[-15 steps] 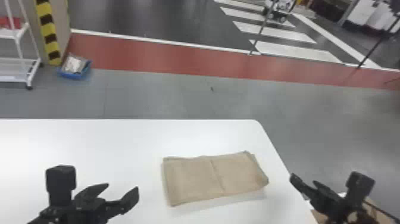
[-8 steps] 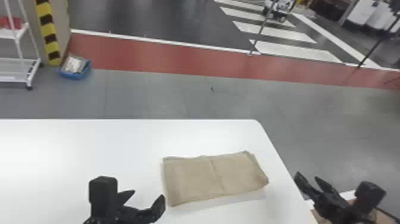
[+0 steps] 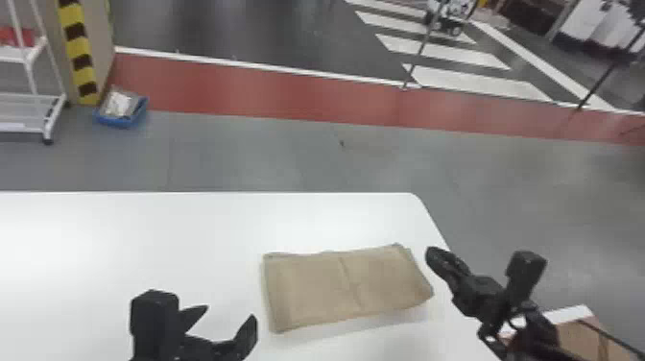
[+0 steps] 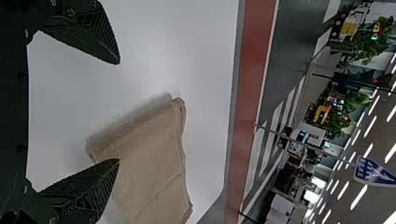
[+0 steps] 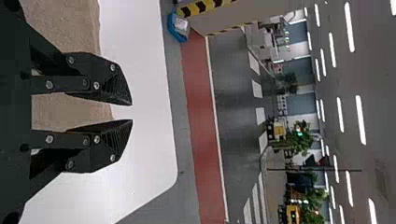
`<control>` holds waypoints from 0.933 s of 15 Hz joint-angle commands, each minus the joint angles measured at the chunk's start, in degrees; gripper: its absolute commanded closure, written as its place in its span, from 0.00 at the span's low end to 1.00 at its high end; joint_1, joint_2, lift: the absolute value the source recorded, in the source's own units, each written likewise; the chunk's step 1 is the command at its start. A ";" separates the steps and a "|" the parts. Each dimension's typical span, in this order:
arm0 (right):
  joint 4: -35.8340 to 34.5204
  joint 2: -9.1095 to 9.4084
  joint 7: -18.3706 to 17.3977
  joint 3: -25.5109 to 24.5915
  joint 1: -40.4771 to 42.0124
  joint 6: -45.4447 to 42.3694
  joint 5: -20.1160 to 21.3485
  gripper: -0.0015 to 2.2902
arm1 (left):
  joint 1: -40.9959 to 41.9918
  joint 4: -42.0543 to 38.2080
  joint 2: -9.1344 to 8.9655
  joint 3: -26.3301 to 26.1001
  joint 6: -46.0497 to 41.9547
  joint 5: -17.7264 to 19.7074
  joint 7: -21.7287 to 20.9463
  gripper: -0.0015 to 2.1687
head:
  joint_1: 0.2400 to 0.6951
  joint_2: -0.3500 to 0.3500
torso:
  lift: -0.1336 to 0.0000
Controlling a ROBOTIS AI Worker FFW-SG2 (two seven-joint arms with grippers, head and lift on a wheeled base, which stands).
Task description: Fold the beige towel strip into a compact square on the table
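Observation:
The beige towel strip [image 3: 345, 288] lies flat as a folded rectangle near the table's right edge, with a crease across its middle. Just left of its near left corner is my left gripper [image 3: 231, 314], open and holding nothing. In the left wrist view, one finger of the left gripper [image 4: 117, 112] overlaps an end of the towel [image 4: 149, 163]. My right gripper [image 3: 436, 257] is beside the towel's right end, over the table edge. The right wrist view has the right gripper [image 5: 132, 112] with a narrow gap between its fingertips and towel fabric [image 5: 65, 109] behind them.
The white table [image 3: 120, 240] extends left of the towel, its right edge slanting beneath the right gripper. A cardboard box [image 3: 576, 338] stands beyond that edge at the lower right. A white rack [image 3: 29, 115] and a blue bin [image 3: 122, 115] are on the floor behind.
My left gripper has moved right, close to the towel. My right gripper has shifted slightly left to the towel's right end, its fingers now much closer together. The towel has stayed still.

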 commanded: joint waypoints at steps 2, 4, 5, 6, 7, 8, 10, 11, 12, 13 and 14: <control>1.66 1.95 -0.74 5.35 0.65 -0.63 3.26 0.91 | 0.31 -0.74 0.41 0.17 -0.43 -1.24 0.49 0.07 | 1.00 0.00 | 1.00; 2.62 2.65 -1.79 7.46 1.26 -0.81 4.58 0.91 | 0.40 -0.74 0.50 0.52 -1.14 -1.51 0.66 0.07 | 1.00 0.00 | 1.00; 3.15 2.74 -2.32 8.52 1.53 -0.81 5.02 0.91 | 0.31 -0.74 0.50 0.88 -1.14 -1.51 0.57 0.07 | 1.00 0.00 | 1.00; 3.85 2.65 -3.46 9.92 1.79 -0.81 5.54 0.91 | 0.31 -0.74 0.59 1.40 -1.31 -1.51 0.31 0.07 | 1.00 0.00 | 1.00; 4.03 2.74 -3.81 10.98 1.88 -0.45 6.07 0.91 | 0.14 -0.74 0.59 2.11 -1.31 -1.51 0.22 0.07 | 1.00 0.00 | 1.00; 4.03 2.79 -4.87 12.03 1.97 0.25 6.42 0.91 | 0.14 -0.74 0.59 2.72 -1.31 -1.51 -0.22 0.07 | 1.00 0.00 | 1.00; 4.21 2.79 -6.71 14.58 1.97 2.71 7.04 0.91 | 0.14 -0.92 0.59 3.69 -1.66 -1.42 -0.48 0.07 | 1.00 0.00 | 1.00; 4.38 2.79 -6.89 15.46 1.88 3.24 7.30 0.91 | 0.14 -0.92 0.59 3.86 -1.84 -1.42 -0.57 0.07 | 1.00 0.00 | 1.00; 4.38 2.79 -7.59 16.78 1.88 3.76 7.30 0.91 | 0.23 -0.92 0.76 3.95 -2.72 -1.42 -0.57 0.07 | 1.00 0.00 | 1.00; 4.47 2.79 -8.03 18.10 1.88 4.82 7.30 0.91 | 0.31 -0.92 0.85 4.04 -3.42 -1.42 -0.57 0.07 | 1.00 0.00 | 1.00; 4.47 2.79 -8.56 19.50 1.88 5.87 7.30 0.91 | 0.40 -0.92 1.02 4.22 -3.77 -1.42 -0.57 0.07 | 1.00 0.00 | 1.00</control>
